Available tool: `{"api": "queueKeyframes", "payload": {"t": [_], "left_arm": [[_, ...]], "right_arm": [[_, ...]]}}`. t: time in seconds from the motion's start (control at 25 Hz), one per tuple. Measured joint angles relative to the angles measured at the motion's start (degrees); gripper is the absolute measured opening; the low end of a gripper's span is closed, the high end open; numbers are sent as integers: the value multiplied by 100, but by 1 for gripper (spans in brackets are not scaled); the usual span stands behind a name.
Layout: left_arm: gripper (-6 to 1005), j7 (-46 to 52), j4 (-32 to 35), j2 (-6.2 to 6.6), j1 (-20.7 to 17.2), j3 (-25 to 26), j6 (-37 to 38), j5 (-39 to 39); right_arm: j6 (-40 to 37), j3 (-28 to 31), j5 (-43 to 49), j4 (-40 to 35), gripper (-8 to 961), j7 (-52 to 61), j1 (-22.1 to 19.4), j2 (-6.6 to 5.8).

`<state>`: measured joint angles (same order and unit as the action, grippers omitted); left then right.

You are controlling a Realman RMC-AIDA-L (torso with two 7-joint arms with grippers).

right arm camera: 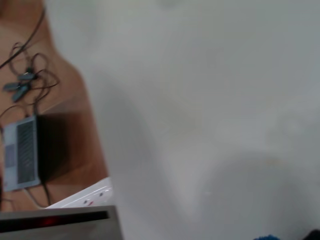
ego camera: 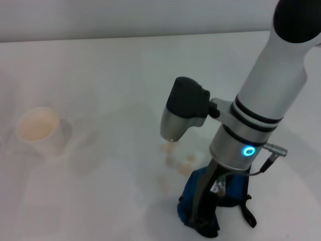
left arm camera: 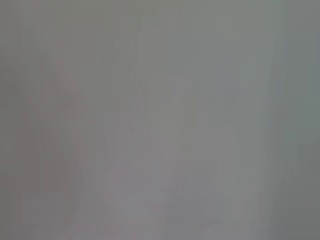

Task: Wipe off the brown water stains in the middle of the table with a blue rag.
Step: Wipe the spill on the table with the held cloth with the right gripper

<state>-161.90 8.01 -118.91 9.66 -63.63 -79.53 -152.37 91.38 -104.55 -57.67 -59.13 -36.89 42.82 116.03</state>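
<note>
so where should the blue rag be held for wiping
The right tool stands on the crumpled blue rag, coming from above. Grip the raised bunched middle from the top, not the black loop tab; the stains lie just beyond it.

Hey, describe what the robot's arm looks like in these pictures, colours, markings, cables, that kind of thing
Only the right arm shows, in the head view: a thick white tube with black bands, then a silver collar bearing a glowing blue ring light. A black-and-silver camera module juts from its side, and a thin dark cable loops off the collar. The right gripper is dark. The left arm is unseen.
</note>
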Motion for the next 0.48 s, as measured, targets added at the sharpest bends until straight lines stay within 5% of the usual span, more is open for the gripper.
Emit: {"api": "queueKeyframes", "payload": {"t": [0.48], "left_arm": [[876, 0, 43, 9, 9, -9, -8, 127]], "right_arm": [[-601, -313, -475, 378, 46, -78, 470, 8]]}}
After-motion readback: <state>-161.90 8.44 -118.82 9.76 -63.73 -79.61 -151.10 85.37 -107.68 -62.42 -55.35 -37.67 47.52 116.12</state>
